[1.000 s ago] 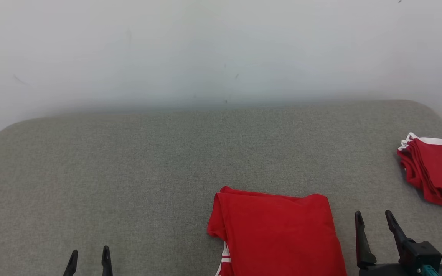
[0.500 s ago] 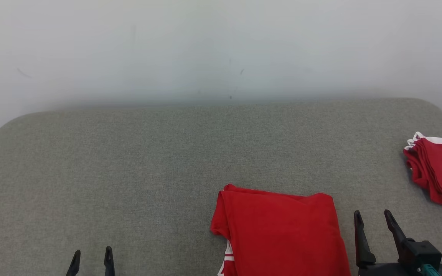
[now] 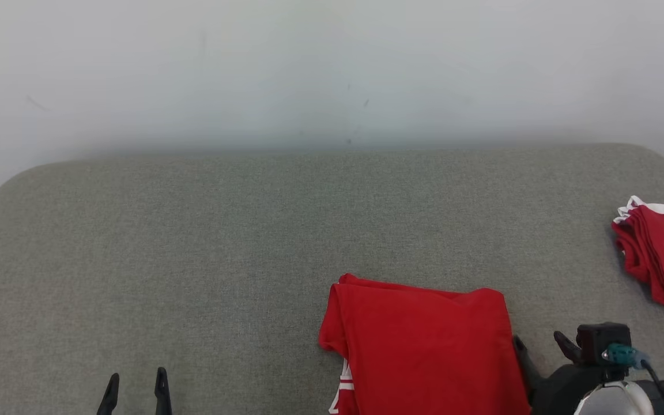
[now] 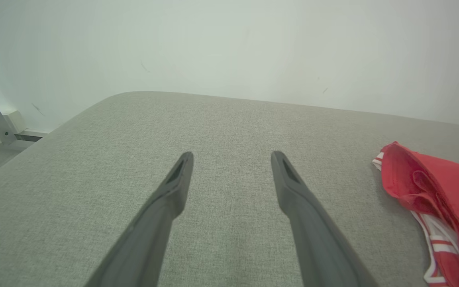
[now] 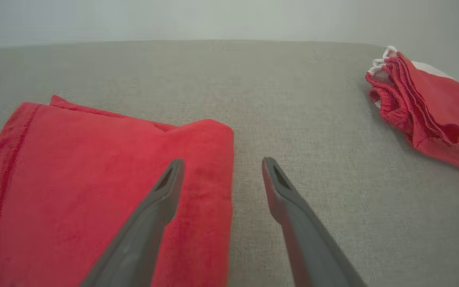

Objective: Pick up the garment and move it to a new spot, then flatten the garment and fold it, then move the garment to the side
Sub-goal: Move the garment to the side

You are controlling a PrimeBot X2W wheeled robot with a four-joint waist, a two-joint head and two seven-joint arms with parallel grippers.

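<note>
Grey padded fabric surface spans the head view, folded red cloth garment lying lower centre. Left wrist: my left gripper gapes empty. Right wrist: my right gripper, wide and empty, straddles the garment's right edge.

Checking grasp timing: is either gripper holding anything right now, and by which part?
Nothing. Left gripper and right gripper are open; the red garment lies ungripped.
</note>
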